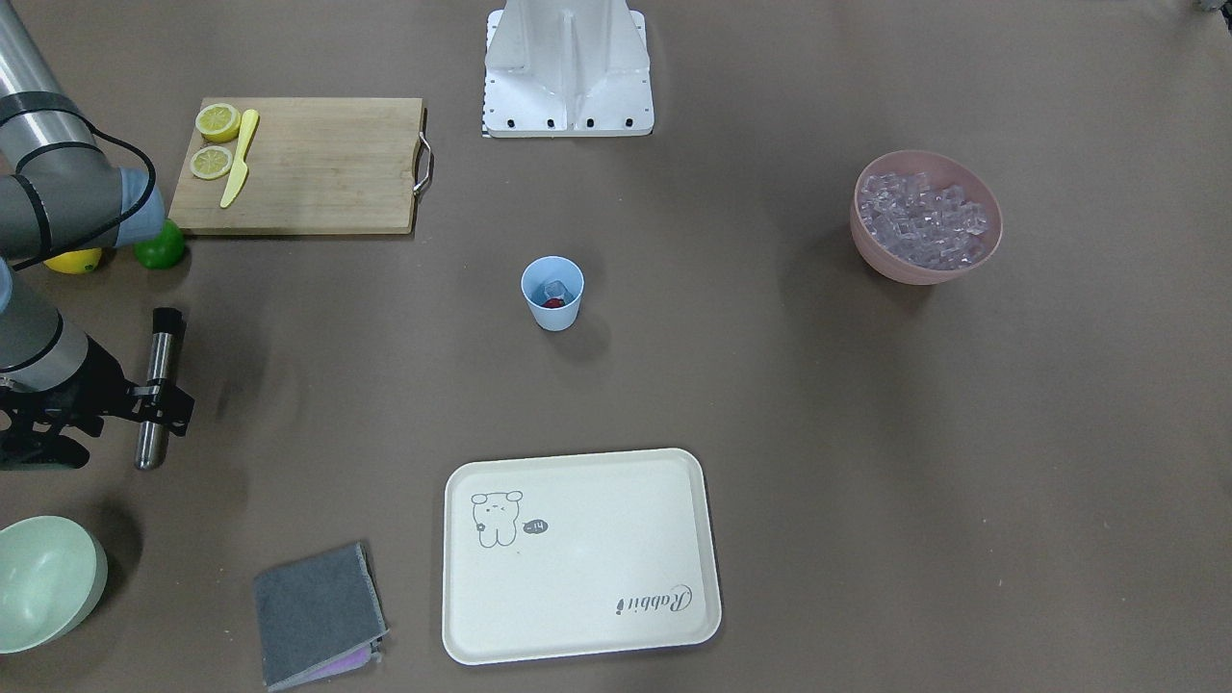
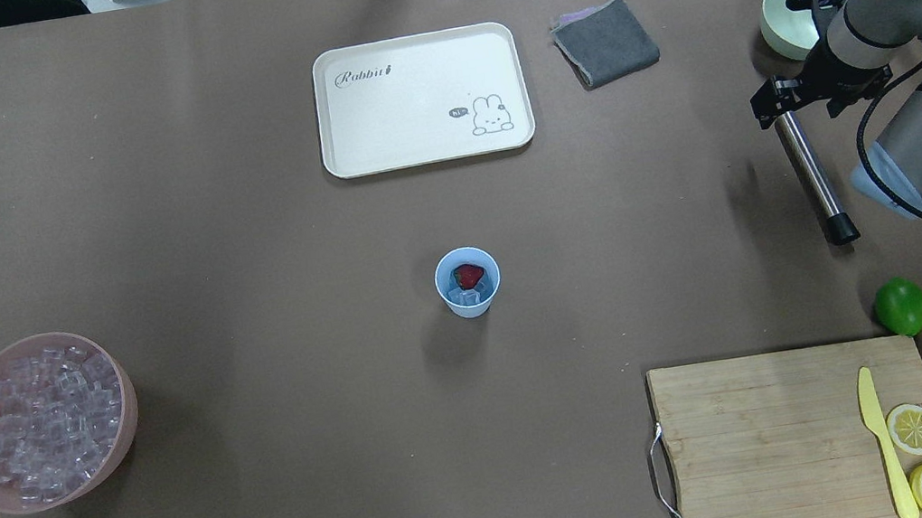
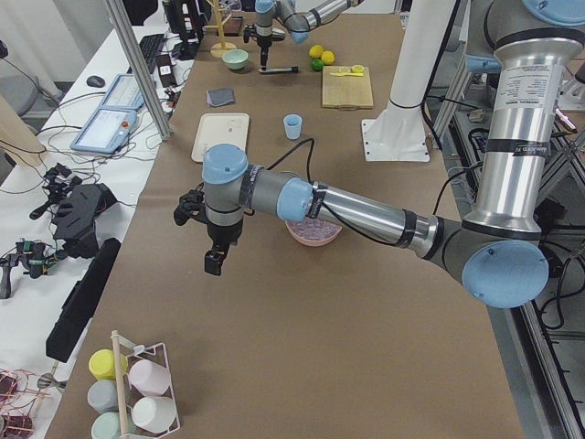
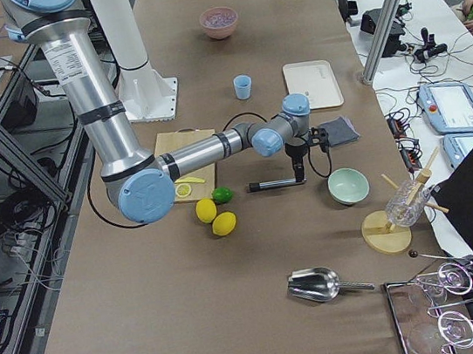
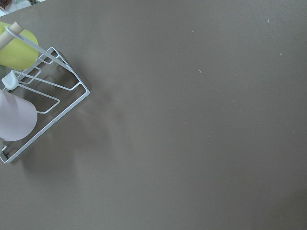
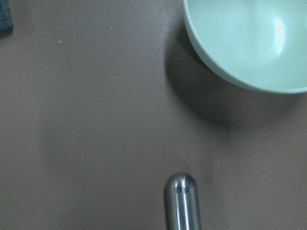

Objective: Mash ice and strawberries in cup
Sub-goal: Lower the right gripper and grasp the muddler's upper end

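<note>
The light-blue cup stands mid-table. Inside it lie a red strawberry and a few ice cubes. More ice fills a pink bowl. My right gripper is open just above one end of a steel muddler, which lies on the table, far to the cup's side. My left gripper hangs over bare table beyond the pink bowl; I cannot tell if it is open or shut.
A pale green bowl sits beside the right gripper. A wooden cutting board carries lemon halves and a yellow knife. A lime, two lemons, a grey cloth and a cream tray also lie on the table.
</note>
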